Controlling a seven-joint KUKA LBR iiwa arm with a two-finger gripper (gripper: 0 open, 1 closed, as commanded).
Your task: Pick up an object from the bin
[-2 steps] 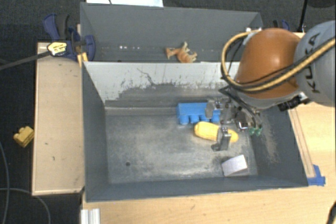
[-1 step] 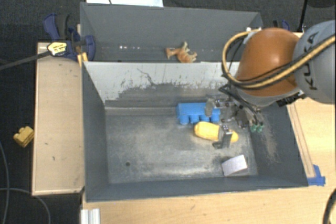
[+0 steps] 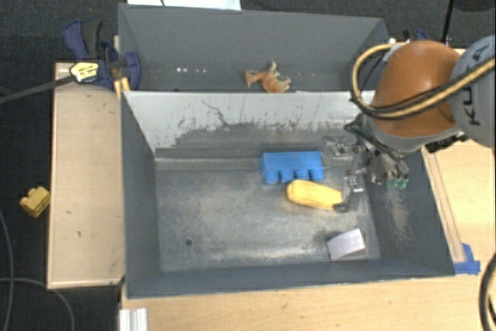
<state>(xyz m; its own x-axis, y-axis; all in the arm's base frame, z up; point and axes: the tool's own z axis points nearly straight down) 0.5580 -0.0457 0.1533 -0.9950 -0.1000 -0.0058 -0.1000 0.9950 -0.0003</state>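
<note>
The gripper sits at the right end of the yellow banana, near a blue block. Whether it is open cannot be told.

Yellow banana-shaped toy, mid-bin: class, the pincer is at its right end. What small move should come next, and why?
Probably a small shift toward the view's left: the pincer sits at the right tip of the yellow banana-shaped toy, not over its middle. The blue toothed block lies just behind the toy, so keep the shift along the toy.
</note>
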